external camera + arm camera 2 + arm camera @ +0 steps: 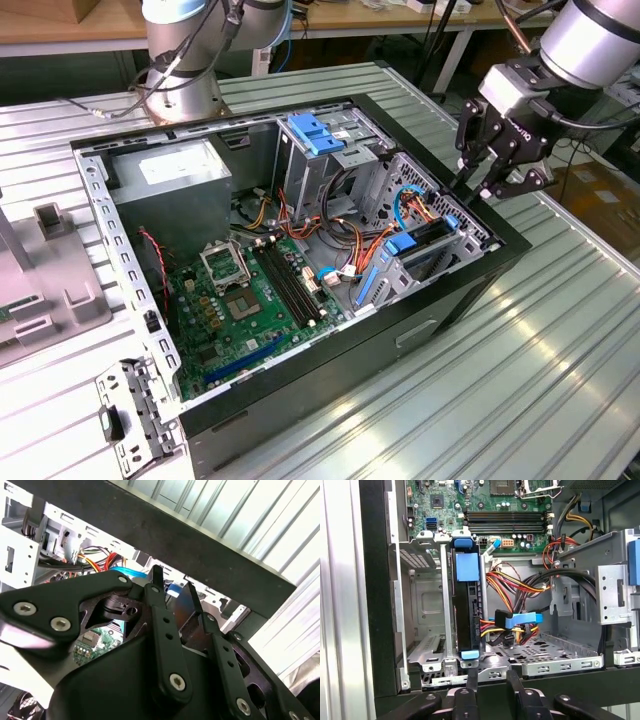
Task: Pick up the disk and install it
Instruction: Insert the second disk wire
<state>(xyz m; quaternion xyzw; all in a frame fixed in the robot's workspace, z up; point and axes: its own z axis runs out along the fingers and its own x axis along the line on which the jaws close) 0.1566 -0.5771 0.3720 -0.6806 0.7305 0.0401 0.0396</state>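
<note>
The disk [428, 240] stands on edge in the drive cage at the exterior view's right end of the open computer case, a dark slab with blue carrier tabs. In the first wrist view the disk [467, 607] sits upright between the cage's metal rails, with a blue tab at each end. My gripper [478, 190] hovers just above the case's black rim, beside the cage. Its fingers [472, 682] are spread, and the gripper [493, 680] is open with nothing between them, a short way off the disk's near end. The second wrist view shows the gripper [173, 578] over the same rim.
Orange, red and black cables with a blue connector [522, 620] crowd the bay beside the disk. The motherboard [240, 300], a grey power supply box [170, 170] and a blue-latched upper cage [315, 135] fill the case. A loose bracket [130, 420] lies on the ribbed table [540, 380].
</note>
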